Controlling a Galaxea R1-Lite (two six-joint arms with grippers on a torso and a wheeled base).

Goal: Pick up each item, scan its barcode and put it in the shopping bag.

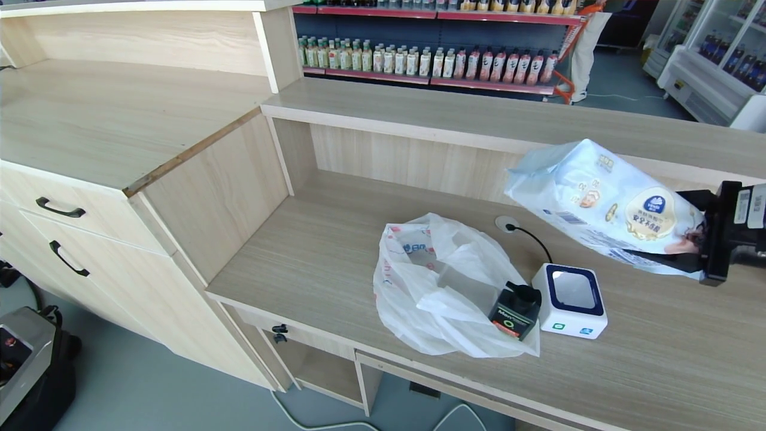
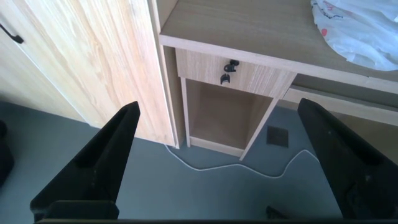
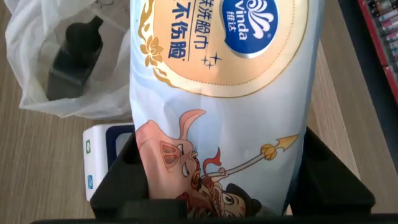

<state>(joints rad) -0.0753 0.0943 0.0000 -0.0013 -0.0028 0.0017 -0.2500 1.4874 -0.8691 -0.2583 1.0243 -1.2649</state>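
My right gripper is shut on one end of a large pale-blue soft pack, held in the air above the right part of the counter, behind and above the white scanner. In the right wrist view the pack sits between the black fingers. A white plastic shopping bag lies open on the counter left of the scanner, with a black bottle standing at its edge. My left gripper hangs open in front of the counter, over the grey floor.
The counter has a raised back ledge and a cabinet wall on the left. A black cable runs from the scanner to a hole in the top. A drawer with a key sits under the counter edge.
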